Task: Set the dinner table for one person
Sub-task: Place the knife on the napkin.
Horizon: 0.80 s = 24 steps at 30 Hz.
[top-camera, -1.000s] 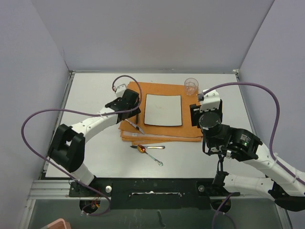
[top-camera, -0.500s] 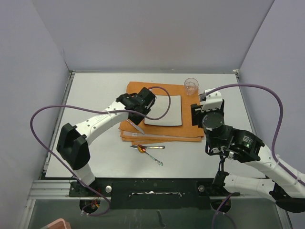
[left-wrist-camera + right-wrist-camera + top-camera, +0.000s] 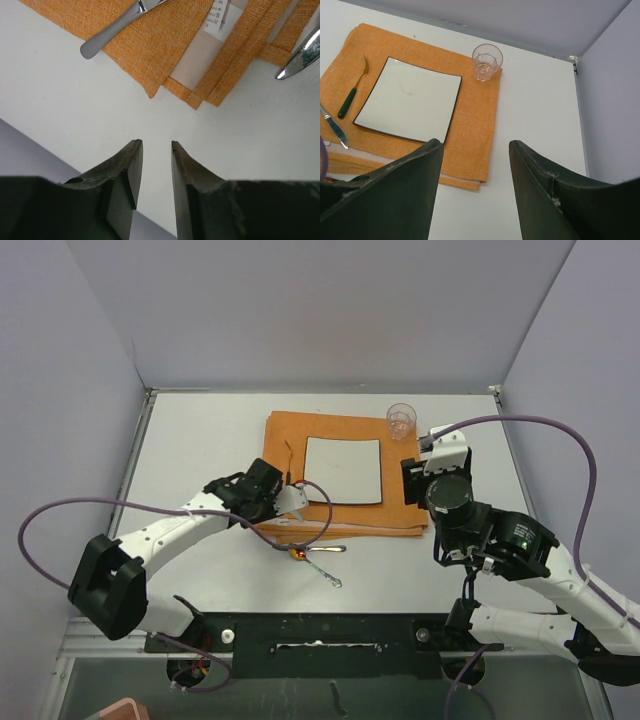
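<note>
The desk [image 3: 195, 435] fills the floor of a grey-walled booth, with thin metal edging along its left, far and right sides. It lies bare in a wide band on the left and in a narrower strip along the far wall. There is also bare surface to the right of the cloth, partly under the right arm [image 3: 505, 540].

The orange cloth [image 3: 345, 518] lies a little right of centre. Its far edge is well short of the back wall, and its folded layers are fanned out at the near left corner. The left arm [image 3: 165, 530] reaches in low from the near left, a purple cable [image 3: 60, 505] looping out beside it.

A square white plate [image 3: 343, 470] with a dark rim sits on the cloth, with orange margin showing on every side. A clear glass [image 3: 487, 61] stands upright at the cloth's far right corner, just past the plate's corner.

The left tool [image 3: 156, 145] is at the cloth's near left corner, over bare desk. Its jaws are a narrow slit apart and grasp nothing. The right tool [image 3: 475, 145] is at the cloth's right edge, released wide and empty.

Left of the plate a green-handled fork [image 3: 353, 90] and a knife [image 3: 335, 127] lie on the cloth, apart from the plate's rim. A knife and a spoon lie on the bare desk just off the cloth's near edge. A small white label [image 3: 218, 15] shows among the folds.
</note>
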Available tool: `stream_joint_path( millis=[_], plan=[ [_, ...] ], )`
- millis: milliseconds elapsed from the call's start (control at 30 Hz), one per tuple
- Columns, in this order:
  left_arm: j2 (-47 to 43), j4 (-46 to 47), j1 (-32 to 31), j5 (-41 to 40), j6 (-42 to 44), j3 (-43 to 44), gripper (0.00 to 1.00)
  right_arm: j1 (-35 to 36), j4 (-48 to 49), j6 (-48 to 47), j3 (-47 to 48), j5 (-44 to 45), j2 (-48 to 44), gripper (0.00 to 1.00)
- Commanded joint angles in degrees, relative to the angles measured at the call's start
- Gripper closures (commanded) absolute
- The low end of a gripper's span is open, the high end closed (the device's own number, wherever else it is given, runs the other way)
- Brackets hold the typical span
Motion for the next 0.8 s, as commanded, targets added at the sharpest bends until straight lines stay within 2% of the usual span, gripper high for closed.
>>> stream_joint_path(
  millis=[0, 100, 200, 533, 767],
  plan=[
    [-7.7, 23.3, 5.6, 18.1, 17.4, -7.5, 0.72, -0.4, -1.0, 0.5, 3.3, 0.6, -0.4, 0.44],
    [-3.5, 17.9, 8.9, 25.3, 18.5, -3.8, 0.72, -0.5, -2.1, -0.1, 4.5, 1.4, -0.5, 0.44],
    [-1.8, 22.8, 9.2, 28.5, 20.5, -4.5, 0.71, -0.5, -2.5, -1.4, 5.1, 2.1, -0.3, 0.44],
    [12.1, 25.8, 12.3, 32.6, 25.8, 1.1, 0.72, -0.8, -3.8, -3.0, 5.9, 4.9, -0.1, 0.43],
    [15.9, 25.5, 14.7, 35.7, 27.3, 2.7, 0.72, -1.1, -2.7, -5.3, 6.2, 6.2, 0.1, 0.43]
  ],
)
